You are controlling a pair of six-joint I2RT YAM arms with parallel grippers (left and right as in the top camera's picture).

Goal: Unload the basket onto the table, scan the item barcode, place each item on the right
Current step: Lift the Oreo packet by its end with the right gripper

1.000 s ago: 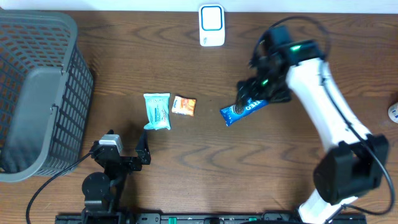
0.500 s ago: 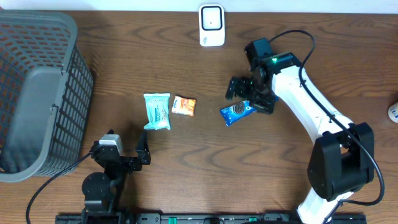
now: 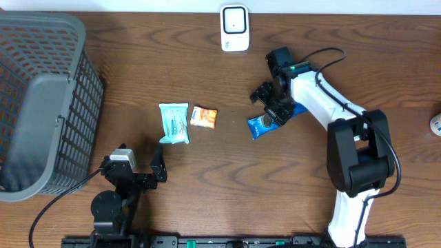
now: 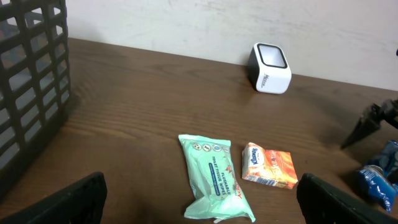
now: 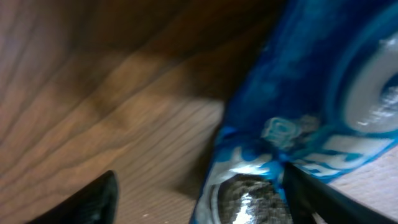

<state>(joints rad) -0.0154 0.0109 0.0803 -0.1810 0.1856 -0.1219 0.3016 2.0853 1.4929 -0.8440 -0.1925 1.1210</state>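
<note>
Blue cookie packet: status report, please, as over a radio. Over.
Left gripper open, holding nothing. Right gripper open, straddling blue foil cookie packet, flat on wooden table. Nothing between packet and white box scanner.

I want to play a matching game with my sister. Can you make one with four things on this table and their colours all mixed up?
Things:
1. wipes pack
2. snack packet
3. cookie pack
4. scanner

Colours:
A. white
B. blue
C. pale green
D. orange

Right pairs: 1-C, 2-D, 3-B, 4-A.
</note>
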